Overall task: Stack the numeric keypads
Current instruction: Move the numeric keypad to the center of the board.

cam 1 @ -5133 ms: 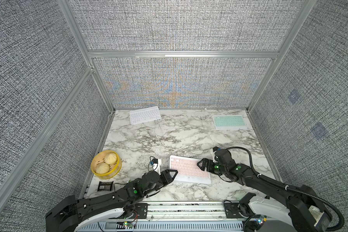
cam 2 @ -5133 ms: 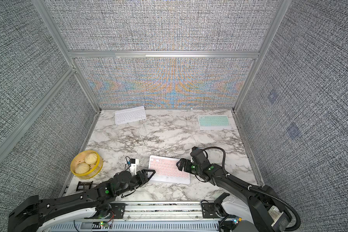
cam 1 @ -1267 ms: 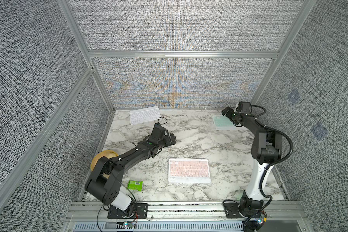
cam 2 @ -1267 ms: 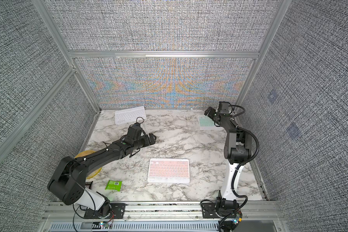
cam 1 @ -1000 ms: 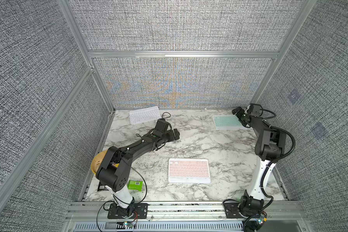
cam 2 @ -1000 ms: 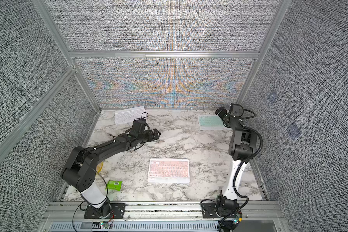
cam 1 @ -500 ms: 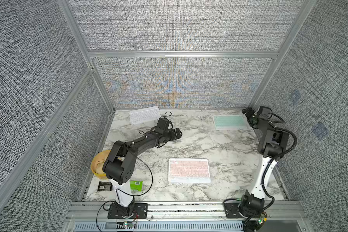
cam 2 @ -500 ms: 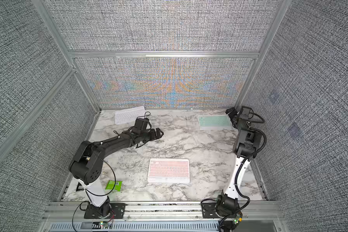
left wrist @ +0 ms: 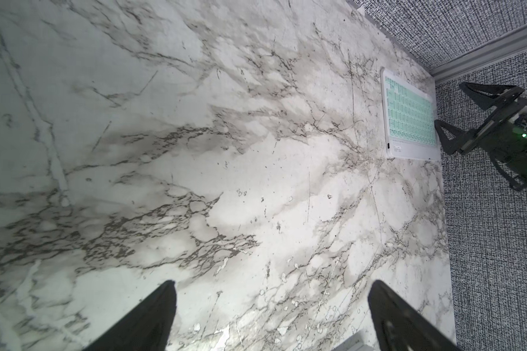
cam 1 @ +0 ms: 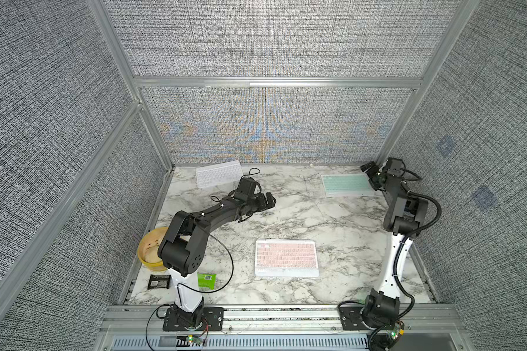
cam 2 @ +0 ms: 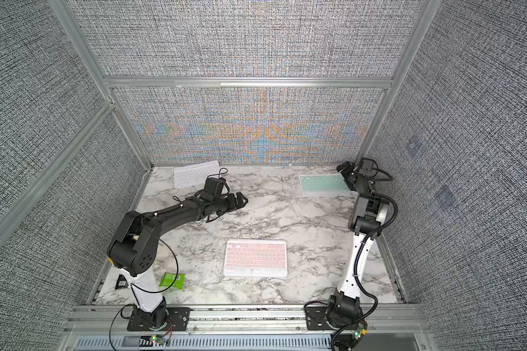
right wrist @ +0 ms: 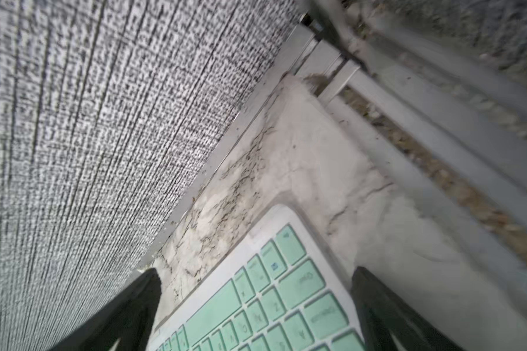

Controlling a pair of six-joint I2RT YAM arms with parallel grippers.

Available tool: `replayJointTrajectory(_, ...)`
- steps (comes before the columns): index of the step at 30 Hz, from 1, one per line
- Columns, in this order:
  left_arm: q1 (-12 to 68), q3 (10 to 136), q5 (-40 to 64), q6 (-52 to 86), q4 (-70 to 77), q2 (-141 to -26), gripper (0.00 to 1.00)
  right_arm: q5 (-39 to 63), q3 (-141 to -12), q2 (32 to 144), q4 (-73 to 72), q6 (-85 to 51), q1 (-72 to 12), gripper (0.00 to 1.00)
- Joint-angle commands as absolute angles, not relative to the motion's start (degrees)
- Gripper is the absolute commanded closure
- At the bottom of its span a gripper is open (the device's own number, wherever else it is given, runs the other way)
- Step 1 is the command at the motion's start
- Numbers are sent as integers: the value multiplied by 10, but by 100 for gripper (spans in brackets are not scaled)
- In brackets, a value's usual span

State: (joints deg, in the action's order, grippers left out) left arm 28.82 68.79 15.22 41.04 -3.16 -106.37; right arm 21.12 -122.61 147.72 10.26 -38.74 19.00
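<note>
Three numeric keypads lie apart on the marble table. The pink-keyed one (cam 1: 287,258) (cam 2: 255,257) is at front centre, the white one (cam 1: 218,173) (cam 2: 196,173) at the back left, and the mint green one (cam 1: 346,184) (cam 2: 323,184) (left wrist: 408,118) at the back right. My left gripper (cam 1: 270,202) (cam 2: 241,200) (left wrist: 271,291) hangs open and empty over bare marble, right of the white keypad. My right gripper (cam 1: 369,174) (cam 2: 346,174) (right wrist: 256,273) is open at the mint keypad's (right wrist: 271,297) right end, its jaws straddling that corner without closing on it.
A round yellow bun basket (cam 1: 149,252) stands at the front left behind the left arm. A small green packet (cam 1: 207,279) (cam 2: 172,280) and a black packet (cam 1: 159,281) (cam 2: 122,282) lie beside that arm's base. Fabric walls close in the back and both sides.
The right gripper has shifted right along the mint keypad to its end by the back right corner. The left gripper has edged right and its arm has straightened. No keypad has moved in the last second.
</note>
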Motion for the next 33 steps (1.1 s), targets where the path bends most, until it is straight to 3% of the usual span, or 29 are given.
replayJointTrajectory(1,283,691,162,415,-31,-1069,1,247,-1241,1492,233,-359,164,1)
replayJointTrajectory(6,270,717,182,408,-30,-1095,1,252,-1274,1491,302,-331,126,2)
replayJointTrajectory(14,245,838,202,416,-60,-1204,1,281,-1179,1429,299,-316,70,2)
replayJointTrajectory(23,242,947,184,430,-98,-1308,1,329,-1151,1436,315,-296,-20,2)
replayJointTrajectory(33,241,927,166,432,-107,-1310,1,360,-1057,1393,249,-324,-103,3)
